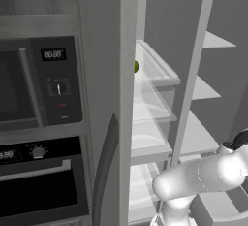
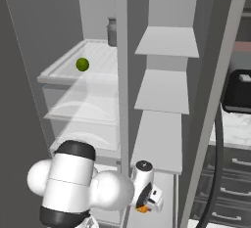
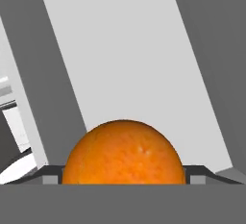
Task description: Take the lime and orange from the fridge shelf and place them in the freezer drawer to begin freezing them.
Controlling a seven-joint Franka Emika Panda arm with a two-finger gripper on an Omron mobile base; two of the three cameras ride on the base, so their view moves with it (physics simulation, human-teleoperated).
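Gripper hangs low in front of the open fridge, below the pale right-hand shelves in the right base view, with a sliver of orange colour showing between its fingers. In the hand view the orange sits right at the base of the picture with the 2 dark finger tips flanking it on either side, so the claw looks to be pinching the orange.

The lime rests alone on the fridge shelf, the upper translucent tray on the left side, toward its front; a dark jar stands at the back of that tray. From the left base view the lime peeks out just past the edge of the fridge door.

By my reading, 1 of the 2 fruits is in transit toward the freezer drawer, which I cannot pick out with certainty here. To do this step well, keep the grip firm and steady, since a smooth ball can roll out of 2 flat fingers if the hand tips sharply. Carry it low and clear of the shelf edges and the central divider, get it well inside the drawer walls, and release close to the floor so it settles instead of bouncing.
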